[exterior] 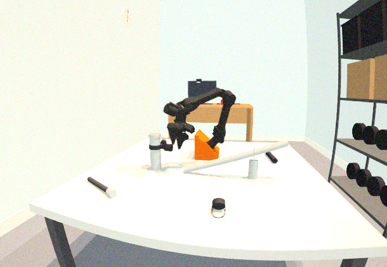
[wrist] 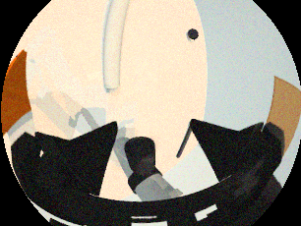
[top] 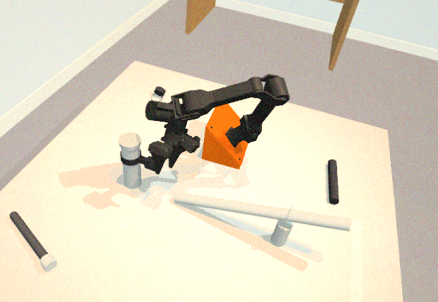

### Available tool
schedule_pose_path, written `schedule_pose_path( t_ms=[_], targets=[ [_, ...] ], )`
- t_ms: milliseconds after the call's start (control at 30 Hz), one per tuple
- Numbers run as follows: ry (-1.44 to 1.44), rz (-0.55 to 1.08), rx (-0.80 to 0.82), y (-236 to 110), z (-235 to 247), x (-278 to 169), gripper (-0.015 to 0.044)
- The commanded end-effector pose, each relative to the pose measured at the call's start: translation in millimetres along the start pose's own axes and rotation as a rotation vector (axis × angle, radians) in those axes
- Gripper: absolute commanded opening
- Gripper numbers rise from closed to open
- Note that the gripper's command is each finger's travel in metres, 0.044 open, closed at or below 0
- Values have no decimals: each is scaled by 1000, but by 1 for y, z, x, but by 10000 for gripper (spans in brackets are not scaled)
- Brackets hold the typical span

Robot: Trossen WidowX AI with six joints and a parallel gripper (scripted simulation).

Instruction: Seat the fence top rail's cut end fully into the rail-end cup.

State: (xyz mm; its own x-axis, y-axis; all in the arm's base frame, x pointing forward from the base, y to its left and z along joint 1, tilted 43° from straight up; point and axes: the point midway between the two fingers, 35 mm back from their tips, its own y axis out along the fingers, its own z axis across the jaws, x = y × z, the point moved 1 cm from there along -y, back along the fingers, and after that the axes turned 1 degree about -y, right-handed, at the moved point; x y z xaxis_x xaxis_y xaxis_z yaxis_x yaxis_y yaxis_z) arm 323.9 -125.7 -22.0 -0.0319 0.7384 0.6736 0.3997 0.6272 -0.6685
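Observation:
The big grey post (top: 129, 177) (exterior: 155, 161) stands at the left, with the black brace band (top: 129, 160) (exterior: 154, 147) on its upper part, a little below the cap. The black rail-end cup (top: 146, 160) (exterior: 166, 145) (wrist: 141, 153) sticks out from the band. My gripper (top: 165, 166) (exterior: 177, 145) (wrist: 153, 124) is open, with its fingers on either side of the cup and nothing held between them. The pale rail (top: 261, 212) (exterior: 235, 156) (wrist: 118, 28) passes through the loop cap on the small post (top: 281, 234) (exterior: 253, 169). Its cut end rests low on the table, apart from the cup.
The orange wedge base (top: 219, 141) (exterior: 203, 150) stands to the right of the gripper. A black rod (top: 333, 182) (exterior: 271, 157) lies at the right. A black rod with a white tip (top: 30, 239) (exterior: 101, 186) lies at the front left. A small black cap with a ring (top: 158, 92) (exterior: 218, 207) lies on the table.

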Motion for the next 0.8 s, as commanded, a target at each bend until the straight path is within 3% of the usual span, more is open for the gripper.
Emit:
schedule_pose_path(
  t_ms=[0,433,533,767],
  targets=[
    [186,0,1,-11,-7,13,440],
    [1377,5,8,-78,-27,105,440],
    [1528,6,9,-86,-27,118,440],
    [1542,6,9,-86,-27,119,440]
  ],
)
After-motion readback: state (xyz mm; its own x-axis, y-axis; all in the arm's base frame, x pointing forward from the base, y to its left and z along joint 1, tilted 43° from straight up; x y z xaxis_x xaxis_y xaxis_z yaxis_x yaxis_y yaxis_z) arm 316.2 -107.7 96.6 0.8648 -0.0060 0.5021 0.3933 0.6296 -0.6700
